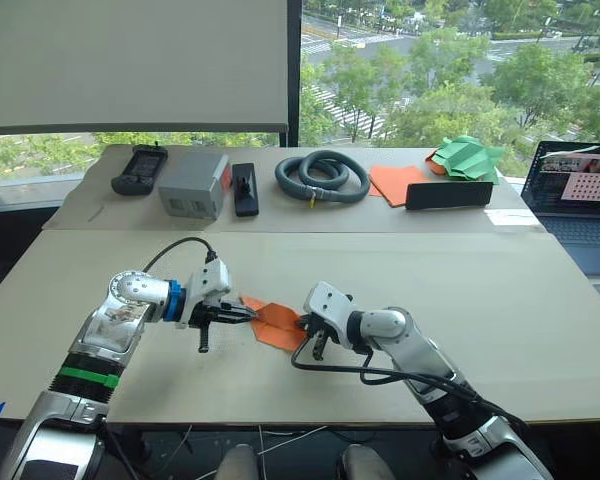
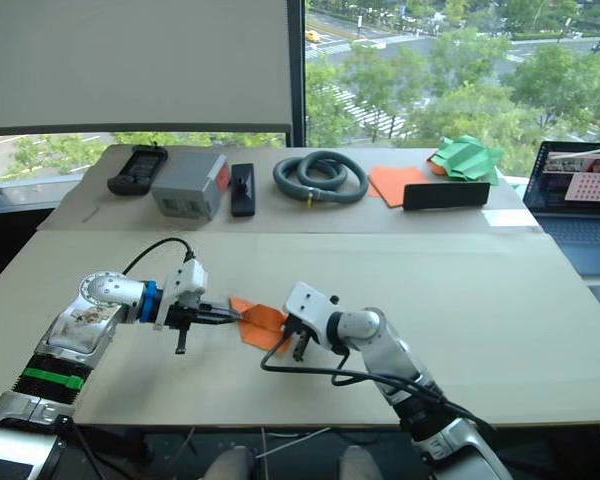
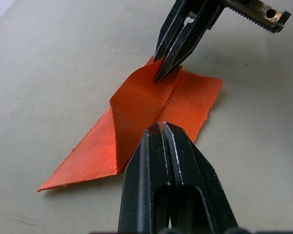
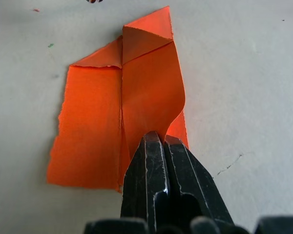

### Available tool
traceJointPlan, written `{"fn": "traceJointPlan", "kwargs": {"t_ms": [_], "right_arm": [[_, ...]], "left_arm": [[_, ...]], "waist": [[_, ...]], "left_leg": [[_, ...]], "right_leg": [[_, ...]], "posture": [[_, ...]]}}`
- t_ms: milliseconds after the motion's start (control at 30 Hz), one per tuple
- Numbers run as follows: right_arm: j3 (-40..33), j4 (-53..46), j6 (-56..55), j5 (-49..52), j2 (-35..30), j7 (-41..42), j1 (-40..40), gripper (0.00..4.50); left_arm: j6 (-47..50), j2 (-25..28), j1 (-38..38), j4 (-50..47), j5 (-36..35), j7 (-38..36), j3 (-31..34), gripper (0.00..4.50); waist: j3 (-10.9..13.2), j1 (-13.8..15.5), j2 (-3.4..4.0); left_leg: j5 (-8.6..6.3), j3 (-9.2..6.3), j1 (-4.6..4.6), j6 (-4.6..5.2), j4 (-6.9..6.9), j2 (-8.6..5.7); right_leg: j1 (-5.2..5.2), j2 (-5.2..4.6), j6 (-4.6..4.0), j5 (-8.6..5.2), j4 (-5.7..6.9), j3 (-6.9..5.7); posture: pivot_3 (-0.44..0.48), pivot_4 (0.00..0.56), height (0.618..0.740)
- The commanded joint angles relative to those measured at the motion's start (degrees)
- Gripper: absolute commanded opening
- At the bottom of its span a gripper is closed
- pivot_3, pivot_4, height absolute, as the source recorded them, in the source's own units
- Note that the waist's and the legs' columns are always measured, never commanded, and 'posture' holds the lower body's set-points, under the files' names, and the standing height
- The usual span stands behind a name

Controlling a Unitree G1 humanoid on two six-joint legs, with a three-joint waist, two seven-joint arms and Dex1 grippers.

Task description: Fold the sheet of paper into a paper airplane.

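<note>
Workpiece: thin bright orange sheet of paper (image 4: 115,112), creased and partly folded, lying on the pale tabletop (image 1: 460,300) between the two grippers.
Left gripper (image 1: 248,313): black fingers pressed together at the tips; from the left wrist view they sit at the near edge of the sheet, on or over the raised centre fold. Whether paper is pinched between them cannot be told.
Right gripper (image 1: 305,322): black fingers closed on the raised flap at the opposite end of the sheet; the right wrist view shows the flap curling up into the fingertips.
Position relative to end effectors: sheet extends directly ahead of each gripper; the grippers face each other across it, fingertips near but apart.
Completed, as judged: a centre crease runs the length of the sheet; corner folds at the end far from the right gripper form a pointed nose; one long flap is lifted off the table.
Remaining, as judged: flap not yet pressed flat; wings not yet formed on both sides; shape does not yet read as a finished airplane. Progress appears roughly midway.
Risk, as judged: thin paper with ragged edges may tear if the grippers pull apart.
</note>
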Motion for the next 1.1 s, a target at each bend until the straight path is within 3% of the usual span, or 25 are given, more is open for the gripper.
{"fn": "traceJointPlan", "kwargs": {"t_ms": [33, 233, 533, 567, 733, 967, 1100], "right_arm": [[1.38, 1.43, 0.81, -0.87, -0.20, -0.40, -0.01, 0.03], [1.63, 0.68, 1.40, -0.85, -0.65, -0.40, 0.40, 0.03], [1.25, -0.64, 1.38, -0.36, -0.36, -1.20, 0.72, 0.03], [1.07, -1.03, 1.23, -0.17, -0.38, -1.23, 0.79, 0.61], [-1.84, -5.11, 1.10, 2.50, 1.00, -1.97, 0.12, 2.24], [-1.79, -8.22, 1.38, 4.56, 3.80, -2.11, -3.12, 2.24], [1.43, -4.02, 1.71, 3.13, 4.69, -2.09, -4.64, 1.11]], "left_arm": [[-2.63, -1.53, -2.30, 2.64, 1.02, 1.72, -0.20, 0.09], [-3.83, -3.86, -4.12, 5.85, 1.64, 1.68, -0.86, 0.09], [-10.21, -6.49, -6.14, 18.12, 7.11, 4.23, -3.69, 0.09], [-10.61, -6.82, -6.29, 18.94, 7.26, 4.28, -3.73, 0.09], [-11.50, -7.85, -6.02, 20.02, 7.63, 4.00, -4.25, 0.09], [-12.02, -7.60, -4.63, 18.90, 7.99, 3.46, -4.90, 0.09], [-12.71, -7.62, -3.85, 18.17, 8.55, 3.82, -5.44, 0.09]], "waist": [[0.00, 0.00, 0.00], [0.01, -0.05, -0.02], [-0.01, 0.02, -0.05], [-0.01, 0.04, -0.05], [-0.02, 0.15, -0.04], [-0.01, 0.14, -0.03], [-0.02, 0.15, -0.02]], "left_leg": [[-0.01, 0.00, 0.00, -0.02, 0.00, 0.00], [0.02, 0.00, -0.04, 0.04, -0.02, 0.00], [0.04, 0.00, -0.04, 0.06, -0.02, -0.01], [0.03, 0.00, -0.03, 0.04, -0.02, -0.01], [-0.01, 0.00, -0.03, -0.02, -0.02, -0.01], [0.02, 0.00, -0.11, 0.03, -0.03, -0.01], [0.02, 0.00, -0.11, 0.03, -0.03, -0.01]], "right_leg": [[-0.01, 0.00, 0.00, 0.00, -0.01, 0.00], [-0.04, 0.02, 0.00, 0.00, 0.01, 0.00], [-0.03, 0.02, 0.00, 0.00, 0.01, 0.01], [-0.02, 0.02, 0.00, 0.00, 0.01, 0.01], [-0.01, 0.01, 0.00, 0.00, 0.00, 0.01], [-0.04, 0.01, 0.01, 0.00, 0.01, 0.01], [-0.05, 0.01, 0.00, 0.00, 0.00, 0.01]], "posture": [[0.000, 0.150, 0.714], [0.000, 0.150, 0.714], [0.000, 0.150, 0.714], [0.000, 0.150, 0.714], [0.000, 0.150, 0.714], [0.000, 0.150, 0.714], [0.000, 0.150, 0.714]]}}
